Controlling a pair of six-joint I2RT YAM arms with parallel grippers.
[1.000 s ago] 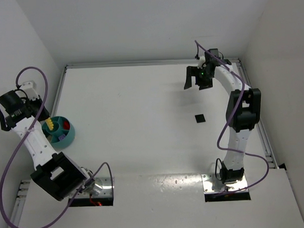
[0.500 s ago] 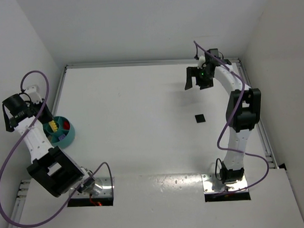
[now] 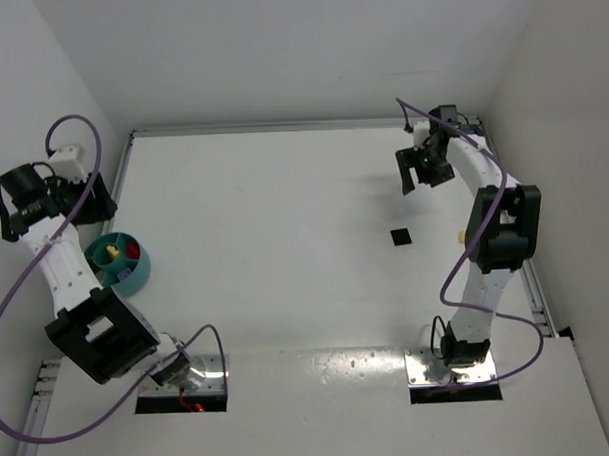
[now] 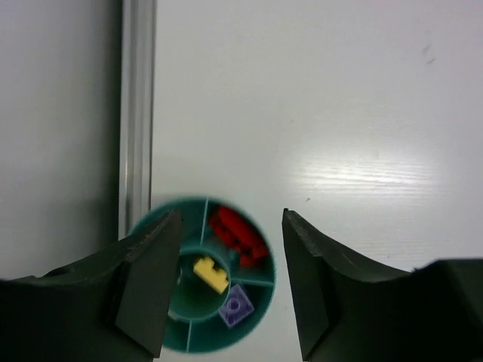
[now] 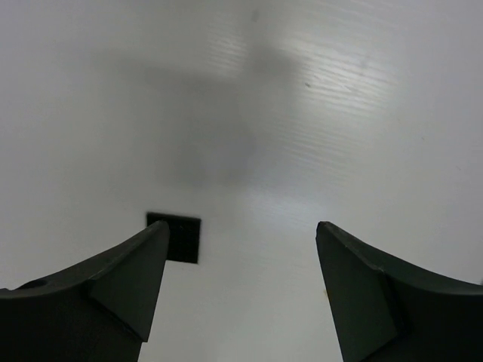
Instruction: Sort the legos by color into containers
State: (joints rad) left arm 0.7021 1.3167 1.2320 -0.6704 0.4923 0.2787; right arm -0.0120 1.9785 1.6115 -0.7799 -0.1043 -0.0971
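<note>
The teal bowl (image 4: 207,337) sat at the left edge of the table (image 5: 302,113), beside the rail (image 4: 137,105). The left gripper (image 4: 230,216) hovered above it, fingers spread wide and holding nothing. Red bricks (image 4: 238,234), one yellow brick (image 4: 211,274) and one purple brick (image 4: 237,308) lay in separate compartments. The right gripper (image 5: 241,226) hung over the far right, likewise wide and empty, near a small black square (image 5: 174,237) of uncertain nature. One loose yellow brick was seen beside the right arm. Judged: the bricks are light, rigid and slick, so any pick should pinch opposite flat sides gently, lest one squirt free.
</note>
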